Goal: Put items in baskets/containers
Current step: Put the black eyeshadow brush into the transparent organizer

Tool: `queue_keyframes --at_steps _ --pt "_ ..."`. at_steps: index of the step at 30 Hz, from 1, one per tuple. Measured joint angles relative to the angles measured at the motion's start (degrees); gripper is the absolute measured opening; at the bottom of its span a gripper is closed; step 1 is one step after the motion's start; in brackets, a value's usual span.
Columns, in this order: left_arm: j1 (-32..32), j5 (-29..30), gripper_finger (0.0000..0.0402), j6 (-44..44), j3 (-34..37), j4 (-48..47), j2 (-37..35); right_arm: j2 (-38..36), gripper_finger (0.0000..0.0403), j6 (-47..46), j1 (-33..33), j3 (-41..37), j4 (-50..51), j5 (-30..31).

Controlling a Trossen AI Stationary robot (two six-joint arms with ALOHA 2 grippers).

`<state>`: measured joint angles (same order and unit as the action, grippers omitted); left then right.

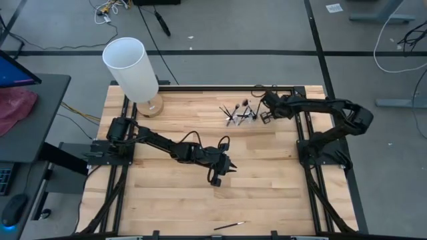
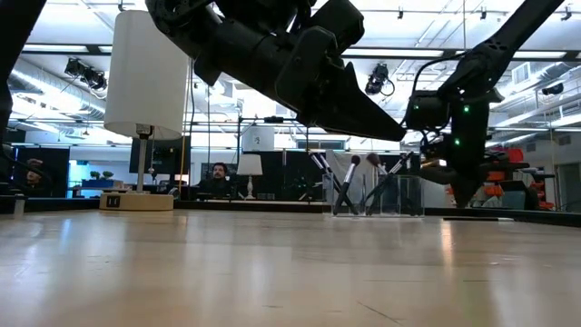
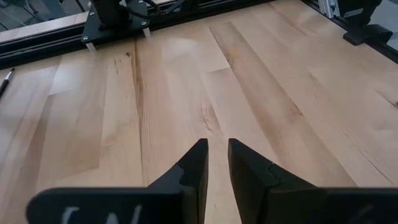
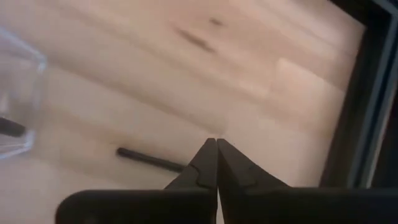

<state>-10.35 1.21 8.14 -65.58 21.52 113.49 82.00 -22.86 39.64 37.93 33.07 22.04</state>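
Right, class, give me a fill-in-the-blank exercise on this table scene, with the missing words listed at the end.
1. The right gripper is ____, its fingertips pressed together beside a dark brush handle.
2. Several brushes already stand in the ____ holder.
3. One stray brush lies at the table's ____ edge in the high view.
4. The left gripper holds ____.

Missing words: shut; clear; bottom; nothing
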Motion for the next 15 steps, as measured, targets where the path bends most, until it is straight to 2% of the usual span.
queue_keyframes --at_steps 9,15 --pt "0.0 0.0 0.0067 0.0 0.0 0.0 0.0 0.0 0.0001 2.5 4.0 -0.3 -0.3 -0.7" --pt "-0.3 0.0 0.0067 0.0 0.0 -0.1 0.0 0.0 0.0000 3.6 6.2 -3.1 -5.4 0.6"
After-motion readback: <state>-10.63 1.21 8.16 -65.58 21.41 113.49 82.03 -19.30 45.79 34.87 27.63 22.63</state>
